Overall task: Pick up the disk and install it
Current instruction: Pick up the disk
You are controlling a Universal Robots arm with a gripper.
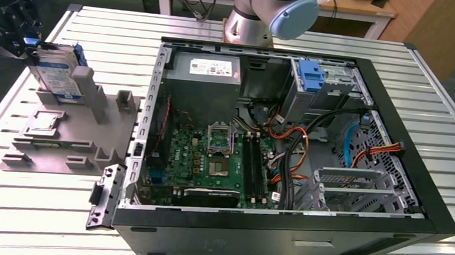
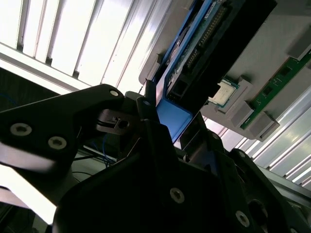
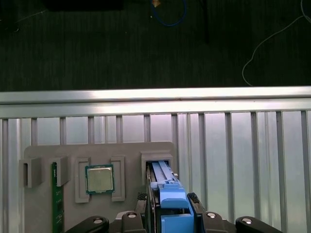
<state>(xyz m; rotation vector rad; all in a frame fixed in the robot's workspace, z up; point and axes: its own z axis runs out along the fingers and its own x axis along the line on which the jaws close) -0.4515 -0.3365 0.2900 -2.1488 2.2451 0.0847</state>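
Note:
The disk point(image 1: 58, 73) stands on edge in a slot of the grey fixture point(image 1: 60, 147) at the exterior view's left. It is silver-grey with a white-and-blue label and a blue carrier. My gripper point(image 1: 29, 43) is at its upper end. In the first wrist view the gripper point(image 3: 166, 197) has a fingertip on each side of the blue carrier of the disk point(image 3: 167, 191), pressed against it. The second wrist view shows the disk point(image 2: 175, 114) end-on between the dark fingers point(image 2: 150, 126).
An open computer case point(image 1: 145, 116) lies on the slatted metal table, with a blue latch piece point(image 1: 313, 79) at its drive bay and a grey box point(image 1: 207, 73) at the back. A processor point(image 3: 99, 178) and a memory stick point(image 3: 57, 199) rest in the fixture. The table edge point(image 3: 155, 94) is just beyond.

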